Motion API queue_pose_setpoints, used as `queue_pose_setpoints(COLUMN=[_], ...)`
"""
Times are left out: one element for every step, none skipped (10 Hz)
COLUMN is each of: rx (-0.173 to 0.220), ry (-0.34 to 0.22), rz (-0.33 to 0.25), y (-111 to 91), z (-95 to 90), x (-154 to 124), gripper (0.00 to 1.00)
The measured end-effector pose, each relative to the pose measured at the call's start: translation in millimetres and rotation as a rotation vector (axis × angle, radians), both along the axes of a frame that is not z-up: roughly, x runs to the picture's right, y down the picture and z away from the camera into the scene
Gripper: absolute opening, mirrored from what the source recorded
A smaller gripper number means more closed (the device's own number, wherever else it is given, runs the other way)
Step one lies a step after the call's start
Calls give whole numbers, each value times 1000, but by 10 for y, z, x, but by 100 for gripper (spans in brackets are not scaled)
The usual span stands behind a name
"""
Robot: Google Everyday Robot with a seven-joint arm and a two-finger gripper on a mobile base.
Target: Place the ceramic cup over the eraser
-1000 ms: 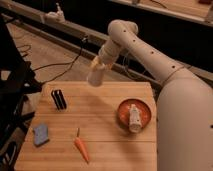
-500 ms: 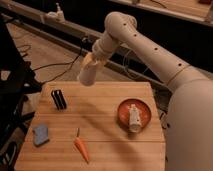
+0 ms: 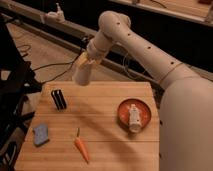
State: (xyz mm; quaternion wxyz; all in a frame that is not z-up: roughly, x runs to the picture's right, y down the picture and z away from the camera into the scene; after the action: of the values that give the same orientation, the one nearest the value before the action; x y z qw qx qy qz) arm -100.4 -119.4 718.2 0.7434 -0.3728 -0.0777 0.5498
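1. Camera view: the gripper [image 3: 87,63] is up in the air over the back edge of the wooden table [image 3: 100,127], left of the table's middle, at the end of the 1 arm [image 3: 131,41].
2. Gripper is clenched on the ceramic cup [image 3: 81,76]. The cup hangs below the fingers, tilted, its wider end lower. That end looks like the mouth, though I cannot see inside to be sure.
3. Cup is clear of the table and touches nothing but the gripper.
4. Eraser [image 3: 58,99] stands on the table's back-left part, 2 black slabs upright with a gap between them.
5. Key relation: the eraser lies down and to the left of the cup in the picture, near but not under it. The cup is not yet over it.
6. The eraser's long axis runs roughly from the back of the table to the front, slightly slanted.
7. Judgement: the next move needs a short shift toward the eraser, levelling the cup so its mouth faces straight down, then a lowering centred on both slabs.
8. Risk: a tilted rim could catch 1 slab and tip it.
9. Orange bowl [image 3: 145,107], carrot [image 3: 81,148] and blue-grey pad [image 3: 41,134] sit well apart from that path.
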Motion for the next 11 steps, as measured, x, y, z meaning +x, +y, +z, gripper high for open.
queue_pose_setpoints(rx=[11,22,28,37,40,43,46,45,42,39,37], ry=[-25,-54,-77,-113,-137,-153,-173,-193,-205,-213,-215], rz=[-25,-51,-72,-106,-134,-158,-192,-223,-242,-255,-265], y=[-7,-11,-4,17,57,93,154,220,267,298,322], z=[15,31,44,56,77,97,123,146,171,192,210], x=[-144,-314,-454,-675,-819,-924,-1070,-1218,-1304,-1361,-1388], gripper=[0,0,0,0,0,0,0,0,0,0,0])
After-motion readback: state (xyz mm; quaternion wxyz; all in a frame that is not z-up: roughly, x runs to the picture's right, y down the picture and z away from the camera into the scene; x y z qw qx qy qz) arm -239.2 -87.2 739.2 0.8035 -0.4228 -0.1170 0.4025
